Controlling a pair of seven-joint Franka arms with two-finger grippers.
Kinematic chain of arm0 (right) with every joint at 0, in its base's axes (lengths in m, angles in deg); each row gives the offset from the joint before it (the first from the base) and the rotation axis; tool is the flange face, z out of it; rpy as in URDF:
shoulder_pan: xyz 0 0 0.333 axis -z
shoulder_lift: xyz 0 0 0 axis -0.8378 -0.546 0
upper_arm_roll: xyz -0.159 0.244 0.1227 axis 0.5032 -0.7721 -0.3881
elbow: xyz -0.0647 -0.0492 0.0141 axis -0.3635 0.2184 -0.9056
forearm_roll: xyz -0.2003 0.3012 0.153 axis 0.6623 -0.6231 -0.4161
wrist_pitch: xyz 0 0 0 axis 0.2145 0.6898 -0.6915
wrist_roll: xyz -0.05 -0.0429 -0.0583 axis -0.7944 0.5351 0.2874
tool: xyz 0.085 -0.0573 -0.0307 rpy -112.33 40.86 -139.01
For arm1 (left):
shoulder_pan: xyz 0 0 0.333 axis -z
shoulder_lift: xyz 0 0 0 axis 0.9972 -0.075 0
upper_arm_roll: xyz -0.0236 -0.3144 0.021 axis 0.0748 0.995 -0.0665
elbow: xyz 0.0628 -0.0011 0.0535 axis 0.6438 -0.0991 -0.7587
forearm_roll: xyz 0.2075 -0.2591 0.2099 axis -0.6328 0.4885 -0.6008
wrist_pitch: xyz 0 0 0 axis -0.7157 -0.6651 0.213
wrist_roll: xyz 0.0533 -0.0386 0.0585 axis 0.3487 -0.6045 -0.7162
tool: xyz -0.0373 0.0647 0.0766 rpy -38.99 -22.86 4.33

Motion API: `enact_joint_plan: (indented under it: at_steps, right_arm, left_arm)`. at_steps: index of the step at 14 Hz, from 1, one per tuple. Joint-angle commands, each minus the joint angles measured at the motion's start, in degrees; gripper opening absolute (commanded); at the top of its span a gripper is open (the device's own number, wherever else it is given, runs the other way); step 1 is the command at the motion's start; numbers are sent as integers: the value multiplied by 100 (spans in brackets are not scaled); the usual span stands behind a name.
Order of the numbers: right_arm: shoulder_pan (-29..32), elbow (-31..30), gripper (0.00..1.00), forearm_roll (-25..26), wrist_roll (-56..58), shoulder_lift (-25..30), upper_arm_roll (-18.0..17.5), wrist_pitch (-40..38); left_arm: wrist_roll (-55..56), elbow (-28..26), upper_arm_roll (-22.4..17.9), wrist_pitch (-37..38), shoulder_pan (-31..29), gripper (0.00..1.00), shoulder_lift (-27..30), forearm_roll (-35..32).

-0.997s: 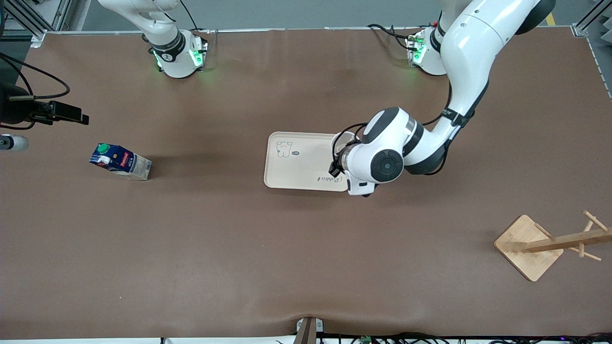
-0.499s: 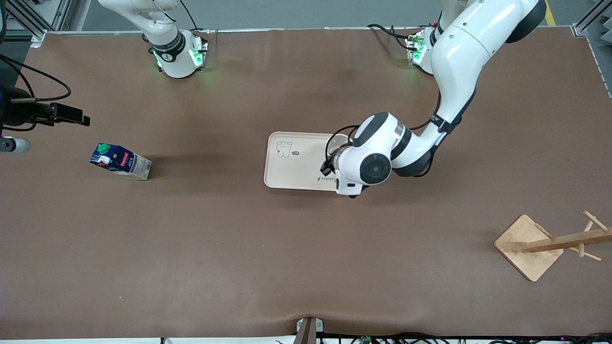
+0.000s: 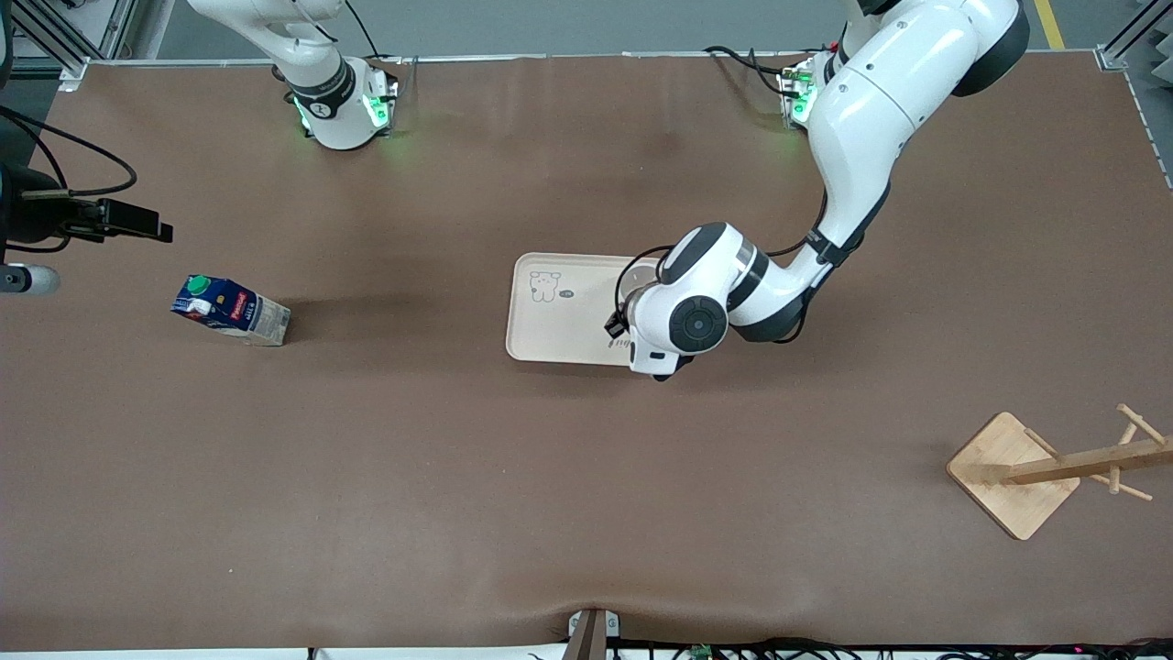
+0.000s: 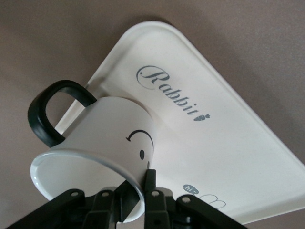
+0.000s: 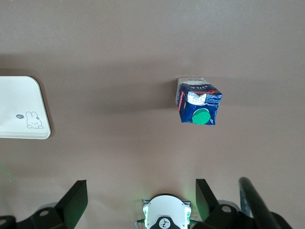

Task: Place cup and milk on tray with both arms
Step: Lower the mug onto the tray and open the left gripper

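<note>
Right now, going near to far in the front view: the wooden rack (image 3: 1015,475) sits at lower right, out of my way. At mid-frame I have the left gripper (image 4: 136,202) over the tray (image 3: 550,321), at its end toward the left arm, fingers pinching the cup (image 4: 102,143) by its rim, wall caught between them. The cup hangs tilted, handle (image 4: 50,112) out to the side, base close over the "Rabbit" script; whether it touches yet, I cannot tell. I judge this is the set-down: I should level the cup, lower slowly until the base sits flat, then release and lift straight up. The milk (image 3: 230,310) stands at mid-left on the bare table, well apart from the tray. The right gripper (image 5: 138,200) waits high at the left edge, fingers spread wide, looking down on the milk.
</note>
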Motion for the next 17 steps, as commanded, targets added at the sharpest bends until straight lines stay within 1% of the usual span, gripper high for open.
enact_joint_plan:
  at_steps: [1, 2, 3, 6, 8, 9, 11, 12, 14, 17]
  right_arm:
    - [38, 60, 100, -5, -59, -42, -19, -8]
    - [38, 60, 100, 4, -59, -42, -19, -8]
    - [46, 60, 100, 4, -59, -51, -10, -8]
    - [46, 60, 100, 13, -50, -60, -10, -8]
    - [64, 60, 100, 57, -50, -112, -10, 1]
    - [99, 60, 100, 66, -50, -121, -10, -8]
    - [117, 51, 100, 74, -50, -148, -10, 1]
    - [117, 60, 100, 74, -50, -148, -1, 1]
    - [117, 60, 100, 83, -50, -148, -10, -8]
    - [117, 51, 100, 83, -50, -165, -10, 1]
  left_arm:
    - [65, 117, -56, 1, 43, 30, -45, -90]
    - [83, 125, -135, 1, 43, 60, -27, -90]
    - [75, 126, -153, 9, 43, 100, -10, -98]
    - [66, 169, -153, 18, -27, 100, 148, -116]
    - [48, 335, -170, 114, -88, 100, 332, -125]
    - [22, 432, -179, 280, -158, 100, 481, -194]
    - [-83, 582, -153, 641, -334, 100, 745, -877]
    - [-275, 626, -144, 764, -430, 100, 833, -1037]
    - [-958, 705, -162, 1045, -702, 100, 1070, -1056]
    - [-2189, 706, -162, 1440, -1361, 100, 1605, -1083]
